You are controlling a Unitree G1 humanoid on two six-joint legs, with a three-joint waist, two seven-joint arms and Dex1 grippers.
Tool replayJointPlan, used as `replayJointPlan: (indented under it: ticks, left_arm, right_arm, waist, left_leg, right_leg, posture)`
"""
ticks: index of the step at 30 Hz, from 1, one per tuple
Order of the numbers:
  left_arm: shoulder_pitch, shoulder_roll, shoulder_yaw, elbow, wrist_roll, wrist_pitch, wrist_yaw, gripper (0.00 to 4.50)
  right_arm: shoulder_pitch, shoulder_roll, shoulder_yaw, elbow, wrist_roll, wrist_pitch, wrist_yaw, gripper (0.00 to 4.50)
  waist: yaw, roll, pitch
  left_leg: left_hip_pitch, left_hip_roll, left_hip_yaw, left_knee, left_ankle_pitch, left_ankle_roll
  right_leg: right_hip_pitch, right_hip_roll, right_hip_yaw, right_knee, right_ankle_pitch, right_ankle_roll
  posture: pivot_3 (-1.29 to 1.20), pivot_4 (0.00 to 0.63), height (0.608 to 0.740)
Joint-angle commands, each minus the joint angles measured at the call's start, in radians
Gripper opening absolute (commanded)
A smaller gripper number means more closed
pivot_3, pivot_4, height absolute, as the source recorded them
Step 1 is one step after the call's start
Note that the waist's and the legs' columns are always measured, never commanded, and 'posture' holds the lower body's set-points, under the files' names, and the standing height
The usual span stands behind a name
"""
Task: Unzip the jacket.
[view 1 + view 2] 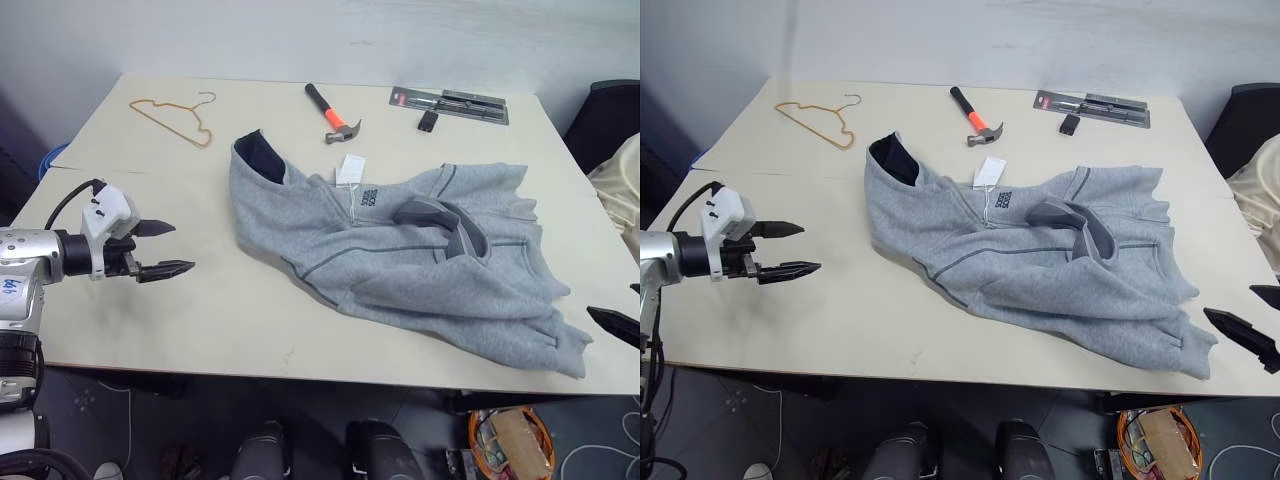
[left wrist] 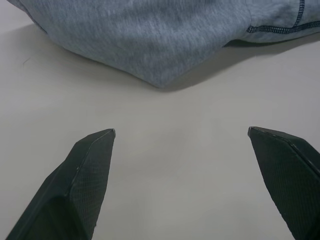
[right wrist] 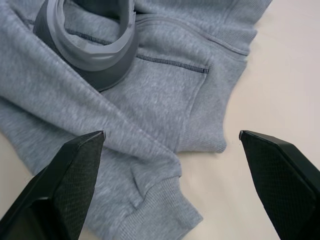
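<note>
The jacket (image 1: 400, 260), light-grey fleece with dark seam piping, lies crumpled across the middle of the table (image 1: 200, 320). Its navy-lined collar (image 1: 262, 155) points to the back left, and a white hang tag (image 1: 350, 170) lies beside it. My left gripper (image 1: 184, 247) hovers open over bare table to the left of the jacket, pointing at it. In the left wrist view the jacket's edge (image 2: 150, 35) lies a little beyond the spread fingers. My right gripper (image 1: 1229, 302) is open at the table's right front, just beside the jacket's hem and cuff (image 3: 165, 200).
At the back of the table lie a wire hanger (image 1: 180, 118), an orange-handled hammer (image 1: 333, 113), a packaged tool (image 1: 450, 103) and a small black piece (image 1: 428, 121). A cream cloth bundle (image 1: 622, 190) and a dark chair (image 1: 610, 115) stand off the right edge.
</note>
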Motion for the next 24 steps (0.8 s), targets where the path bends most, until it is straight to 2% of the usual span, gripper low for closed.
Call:
replayJointPlan:
  ticks: [1,6,10,14,18,22,24]
  left_arm:
    - [-0.025,0.001,0.036,-0.056,-0.052,0.031,-0.02,4.48]
    - [-0.042,-0.018,0.028,-0.187,-0.159,0.163,-0.057,4.48]
    - [-0.128,-0.097,-0.035,-0.35,-0.243,0.268,-0.048,4.48]
    - [-0.201,-0.153,-0.135,-0.375,-0.179,0.208,-0.062,4.48]
    - [-0.3,-0.232,-0.196,-0.338,-0.168,0.182,-0.079,4.48]
    - [-0.353,-0.28,-0.224,-0.318,-0.158,0.157,-0.095,4.48]
    - [-0.367,-0.3,-0.231,-0.317,-0.156,0.149,-0.095,4.48]
  right_arm:
    - [-0.027,-0.003,-0.028,-0.048,0.034,0.017,-0.02,4.5]
    - [-0.116,-0.027,0.001,-0.163,0.128,0.123,-0.085,4.5]
    - [-0.345,-0.015,0.167,-0.287,0.211,0.246,-0.301,4.5]
    - [-0.572,0.063,0.374,-0.356,0.289,0.367,-0.5,4.5]
    - [-0.742,0.102,0.652,-0.324,0.141,0.445,-0.654,4.5]
    - [-0.836,0.134,0.787,-0.233,-0.004,0.399,-0.723,4.5]
    - [-0.87,0.164,0.807,-0.187,-0.037,0.398,-0.751,4.5]
  waist:
    - [0.0,0.0,0.0]
    - [-0.001,0.0,0.0]
    - [-0.003,0.0,0.0]
    - [-0.004,0.0,0.0]
    - [-0.002,0.0,0.0]
    - [0.003,0.0,0.0]
    - [0.0,0.0,0.0]
  left_leg:
    - [0.0,0.0,0.0,0.0,0.0,0.0]
    - [0.0,0.0,0.0,0.001,0.0,0.0]
    - [0.0,0.0,0.0,0.004,0.0,0.0]
    - [-0.001,0.001,-0.001,0.005,0.0,-0.001]
    - [-0.004,0.001,0.0,0.008,0.001,-0.002]
    - [-0.007,0.0,0.0,0.011,0.0,0.0]
    - [-0.007,0.0,0.001,0.012,-0.001,0.001]
  right_leg:
    - [0.0,0.0,0.0,0.0,0.0,0.0]
    - [0.0,0.0,0.0,0.001,0.0,0.0]
    - [0.0,0.0,0.001,0.003,0.0,0.0]
    - [0.0,0.001,0.001,0.003,0.0,0.0]
    - [-0.002,0.002,0.001,0.007,0.0,0.0]
    - [-0.004,0.002,0.001,0.008,0.0,0.0]
    - [-0.003,0.001,0.001,0.008,0.0,0.0]
  posture:
    - [0.0,0.15,0.74]
    - [0.0,0.15,0.74]
    - [0.0,0.15,0.74]
    - [0.0,0.15,0.74]
    - [0.0,0.15,0.74]
    - [0.0,0.15,0.74]
    - [0.0,0.15,0.74]
